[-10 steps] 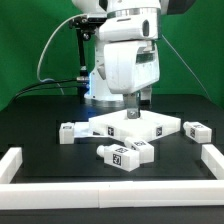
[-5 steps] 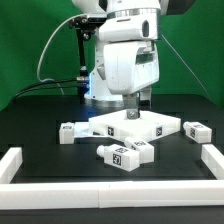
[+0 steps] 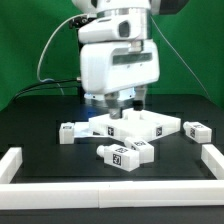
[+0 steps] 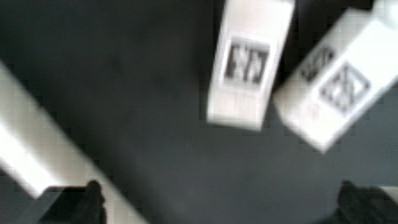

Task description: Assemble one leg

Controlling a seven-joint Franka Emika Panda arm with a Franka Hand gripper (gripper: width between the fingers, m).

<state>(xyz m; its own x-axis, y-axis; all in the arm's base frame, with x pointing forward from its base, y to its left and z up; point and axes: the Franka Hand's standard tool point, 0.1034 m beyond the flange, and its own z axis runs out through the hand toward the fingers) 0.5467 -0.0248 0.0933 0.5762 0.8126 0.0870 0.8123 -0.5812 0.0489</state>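
- At the exterior view's left, a short, chunky white plastic leg with a black-and-white square tag (image 3: 68, 132) lies on the black counter (image 3: 40, 110), well apart from the arm.
- Toward the middle, the white robot arm (image 3: 118, 60) hangs above the far edge of a wide flat white square panel (image 3: 135, 124). Its dark fingers (image 4: 75, 205) are released, spread wide with nothing between them.
- In front of the panel, two more white tagged legs (image 3: 120, 156) lie close together, nearer the camera than the fingers.
- The blurred wrist view shows a pair of white tagged legs (image 4: 244, 60) side by side on the counter, clear of the fingers. I cannot tell whether they are the front two.
- The long axis of the more central one runs roughly across the line joining the fingertips. I judge the fingers could close on its narrow sides once they are brought over it and lowered.
- At the exterior view's right, a fourth leg (image 3: 195, 130) lies just beside the panel's corner.
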